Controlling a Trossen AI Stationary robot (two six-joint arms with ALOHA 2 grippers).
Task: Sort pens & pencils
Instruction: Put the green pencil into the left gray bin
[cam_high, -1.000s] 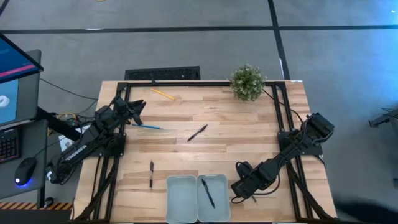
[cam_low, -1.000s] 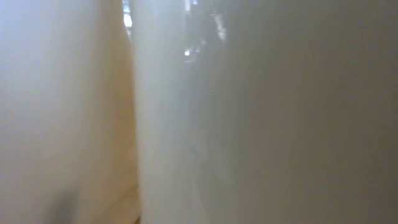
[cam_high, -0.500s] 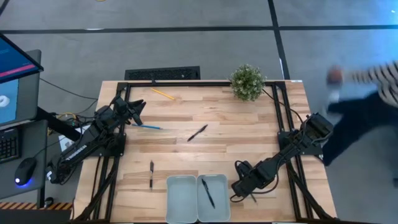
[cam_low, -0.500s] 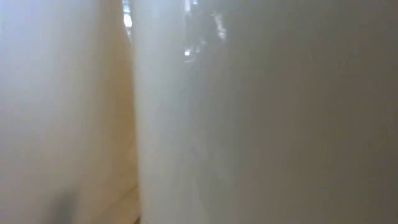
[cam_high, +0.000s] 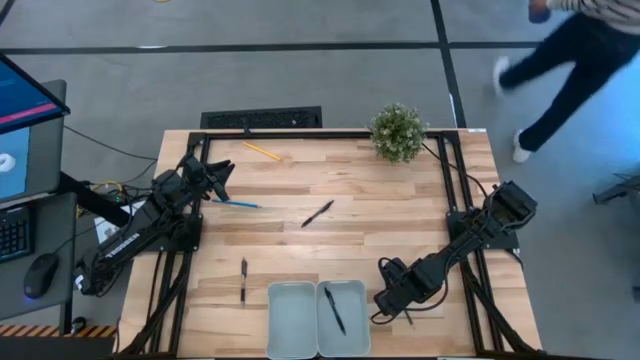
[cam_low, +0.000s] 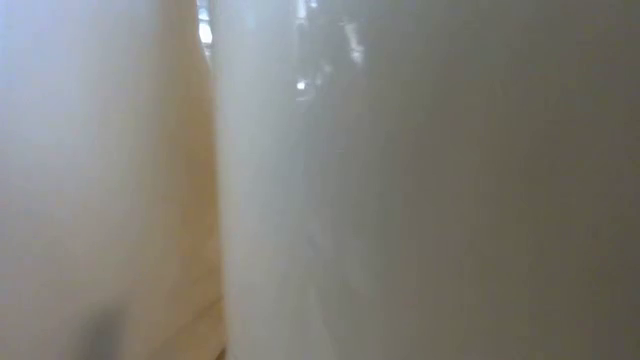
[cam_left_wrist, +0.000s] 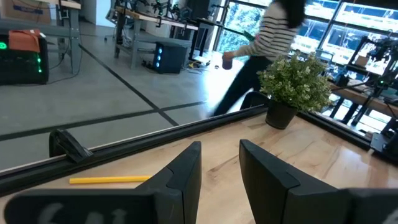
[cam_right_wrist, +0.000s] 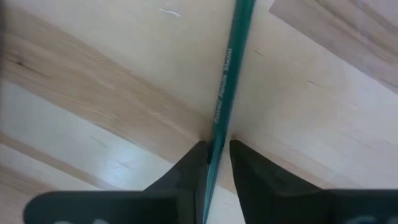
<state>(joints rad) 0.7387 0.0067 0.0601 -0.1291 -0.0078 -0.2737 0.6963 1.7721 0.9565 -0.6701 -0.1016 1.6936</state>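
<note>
In the high view my right gripper (cam_high: 386, 300) is low over the table's near right part, just right of two pale trays. In its wrist view the fingers close on a dark teal pencil (cam_right_wrist: 225, 74). One black pen (cam_high: 334, 310) lies in the right tray (cam_high: 357, 300). Another pen (cam_high: 318, 213) lies mid-table, and a third (cam_high: 243, 280) lies left of the empty left tray (cam_high: 290, 320). The light blue pencil (cam_high: 236, 203) and the yellow pencil (cam_high: 262, 151) lie flat near my left gripper (cam_high: 220, 180). That gripper (cam_left_wrist: 221, 158) is open and hovers, with the yellow pencil (cam_left_wrist: 109, 180) ahead of it. My right gripper pinches the teal pencil between its two fingers (cam_right_wrist: 193, 163), at a spot (cam_right_wrist: 217, 127) toward one end of the shaft. The fingers come from above, pointing down. The pencil runs out past the fingertips, level and close over the wood; I cannot tell whether it is lifted.
A potted plant (cam_high: 398, 131) stands at the table's far edge, right of centre. Black frame rails (cam_high: 445, 180) run along the table's sides. The trays' white walls (cam_low: 400, 200) block the low view. A person (cam_high: 570, 40) walks on the floor beyond the far right corner.
A person has come in from the right and walked past the table's right side toward the far corner. Neither arm has visibly moved, and no pen or pencil has shifted.
</note>
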